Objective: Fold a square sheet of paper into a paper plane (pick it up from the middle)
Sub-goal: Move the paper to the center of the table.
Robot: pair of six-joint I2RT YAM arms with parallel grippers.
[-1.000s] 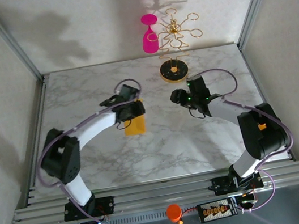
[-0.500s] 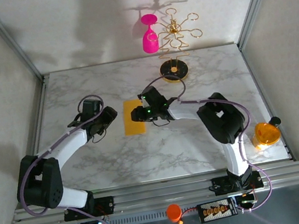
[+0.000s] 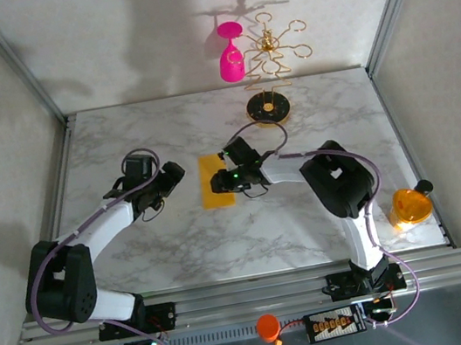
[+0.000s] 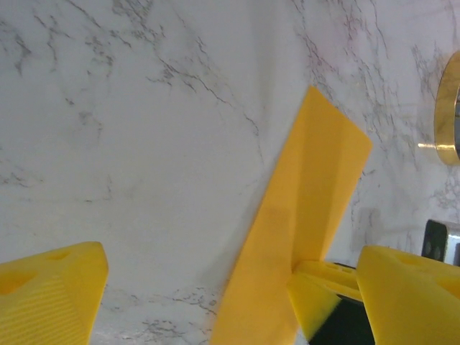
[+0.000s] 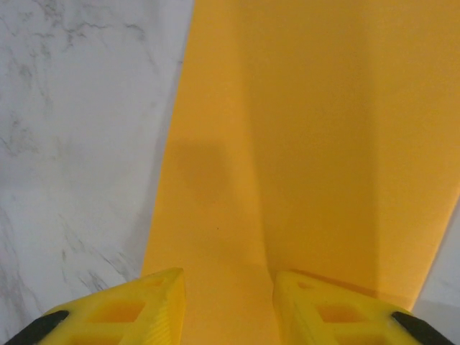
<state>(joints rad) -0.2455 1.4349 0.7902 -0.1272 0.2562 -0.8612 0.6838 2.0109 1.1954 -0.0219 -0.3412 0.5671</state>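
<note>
Top view, against a second back: left gripper [image 3: 175, 175] off the square sheet of paper [image 3: 211, 196] and drawn away to its left. Right gripper [image 3: 221, 181] brought across from the right side to the sheet's right edge. Orange disc [image 3: 411, 207] now uncovered near the right edge of the marble table [image 3: 226, 248]. Against half a second back: sheet nudged slightly to the right, arms almost as before.

Same view, counted: one sheet, folded to a narrow strip, flat at mid-table between the two grippers; one gold stand [image 3: 270, 109] beyond it at the far edge; one pink wine glass [image 3: 231, 57] hanging from the stand; one disc.

Left wrist view: left gripper [image 4: 230, 295] released, fingers [image 4: 54, 287] spread wide over bare table [image 4: 144, 144]. Sheet [image 4: 309, 180] lying ahead as a slanted strip with one lengthwise crease. One yellow finger of the right gripper [image 4: 320, 284] against its right edge. Rim of the stand's base [image 4: 449, 108] at the far right.

Right wrist view: right gripper [image 5: 228, 302] partly open, two fingers [image 5: 122, 309] apart over the sheet [image 5: 309, 144], nothing clamped between them. Impossible to tell whether the tips are pressing on the paper. Table [image 5: 72, 108] bare to the left.
</note>
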